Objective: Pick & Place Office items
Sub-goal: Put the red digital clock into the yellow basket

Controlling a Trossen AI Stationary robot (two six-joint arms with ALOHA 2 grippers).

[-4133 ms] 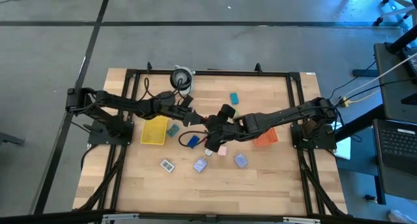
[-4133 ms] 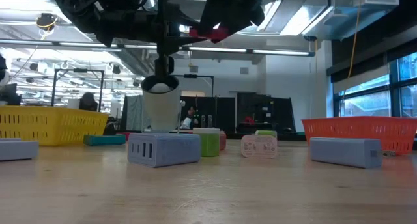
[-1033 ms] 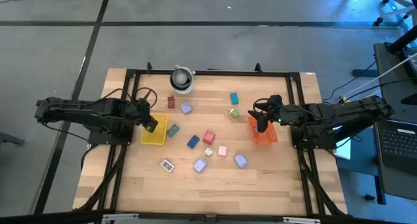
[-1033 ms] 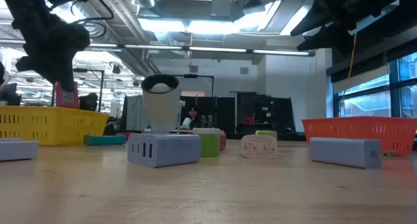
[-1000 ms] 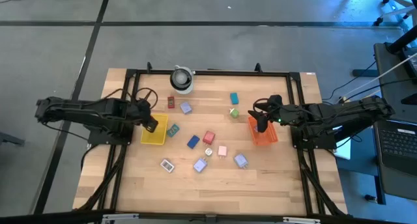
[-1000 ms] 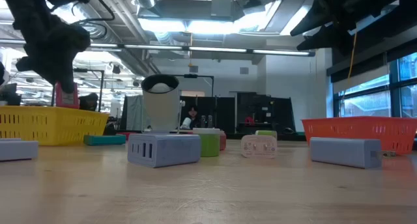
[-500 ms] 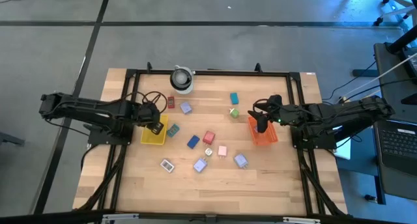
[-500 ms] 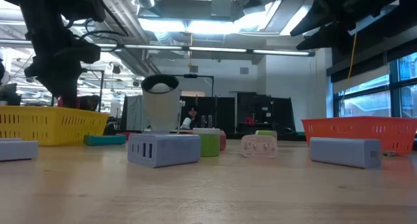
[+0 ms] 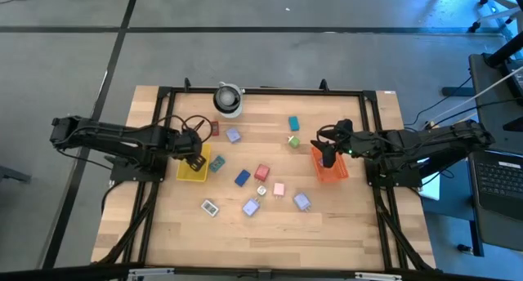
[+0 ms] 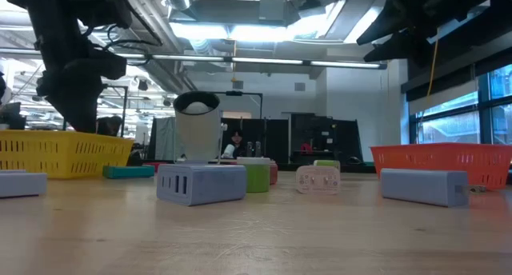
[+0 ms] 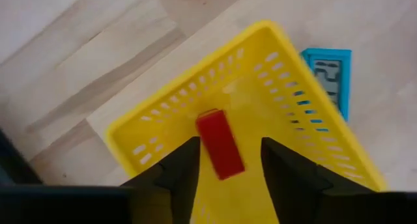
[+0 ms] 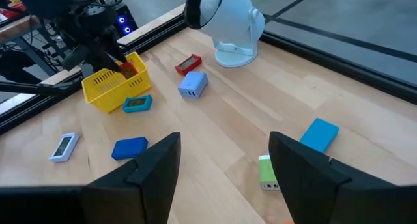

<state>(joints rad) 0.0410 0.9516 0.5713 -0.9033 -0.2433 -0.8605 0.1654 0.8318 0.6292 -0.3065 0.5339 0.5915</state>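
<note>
Yellow tray [image 11: 306,139] holding red block [image 11: 219,144], left claw [image 11: 225,160] open above, right claw [image 12: 221,160] open, empty.

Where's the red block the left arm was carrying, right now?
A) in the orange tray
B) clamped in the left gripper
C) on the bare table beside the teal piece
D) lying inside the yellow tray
D: the left wrist view shows the red block lying on the floor of the yellow tray, between the spread fingers of the open left gripper, which hangs above it without touching.
</note>
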